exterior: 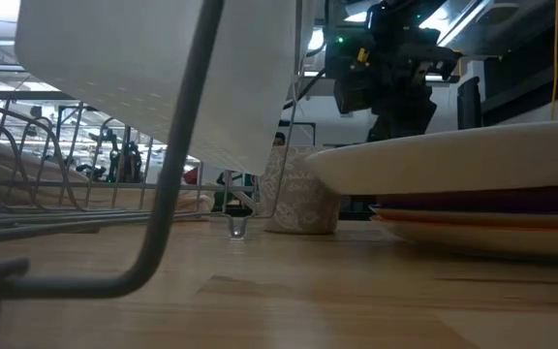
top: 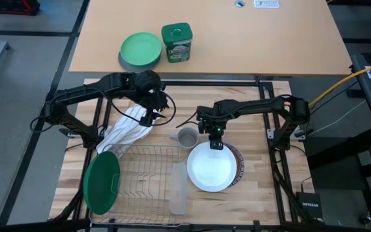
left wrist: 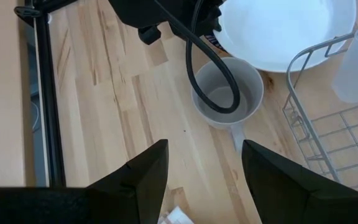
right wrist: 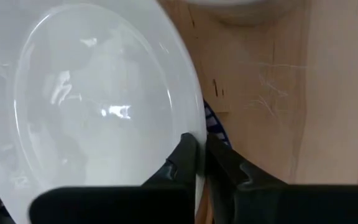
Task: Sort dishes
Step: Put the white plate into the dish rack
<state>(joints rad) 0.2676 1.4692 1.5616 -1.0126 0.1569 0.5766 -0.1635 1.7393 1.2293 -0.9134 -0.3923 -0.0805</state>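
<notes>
A white plate point(top: 208, 169) tops a stack of plates on the table's right half. Under it show a brown rim point(top: 238, 164), a blue-and-white striped edge point(right wrist: 211, 118), a purple plate point(exterior: 511, 201) and an orange one point(exterior: 492, 225). My right gripper point(top: 216, 143) is shut on the white plate's far rim. A dark green plate point(top: 102, 183) stands on edge at the left end of the wire rack point(top: 147, 171). My left gripper point(top: 150, 116) hovers open over bare wood point(left wrist: 201, 171), beside the white cloth and left of the grey mug point(left wrist: 229, 93). My right gripper pinches the white plate's rim point(right wrist: 197, 146) on its far side between its two fingers point(right wrist: 185, 163). It comes from above and the far side, pointing down. The rest of the plate point(exterior: 453, 155) lies about level over the stack; whether it is lifted clear, I cannot tell.
A small grey mug point(top: 187, 137) stands just far-left of the stack, close to my right gripper. A white cloth point(top: 127, 129) hangs over the rack's far left corner. A long translucent plastic holder is at the rack's right end. On the far table stand a light green plate point(top: 140, 50) and a green tin point(top: 176, 42).
</notes>
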